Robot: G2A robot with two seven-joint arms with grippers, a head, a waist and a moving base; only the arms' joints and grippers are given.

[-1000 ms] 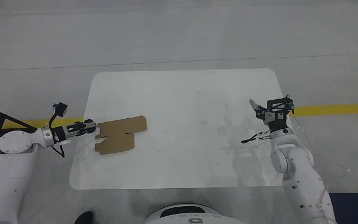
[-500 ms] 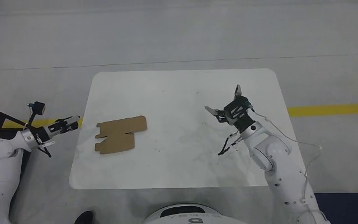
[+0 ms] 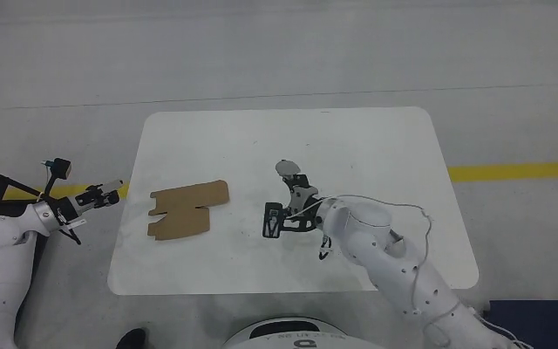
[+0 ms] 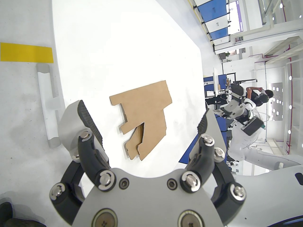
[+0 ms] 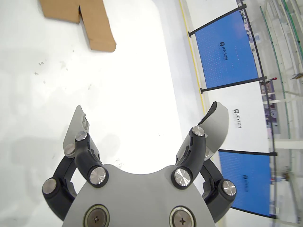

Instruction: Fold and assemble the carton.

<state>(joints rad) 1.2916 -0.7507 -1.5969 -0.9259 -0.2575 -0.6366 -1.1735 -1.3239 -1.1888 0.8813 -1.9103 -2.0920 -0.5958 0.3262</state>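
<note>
Brown corrugated cardboard, a flat notched carton blank (image 3: 187, 209), lay unfolded on the white rounded table (image 3: 366, 148), between the two grippers. It sat just ahead of the left gripper (image 3: 111, 193), which hung off the table's edge with its fingers spread and empty. The right gripper (image 3: 277, 194), likewise spread and empty, hovered near the blank's other side. To my eye folding had not begun. Next, one gripper would need to close in and pinch a flap.
</note>
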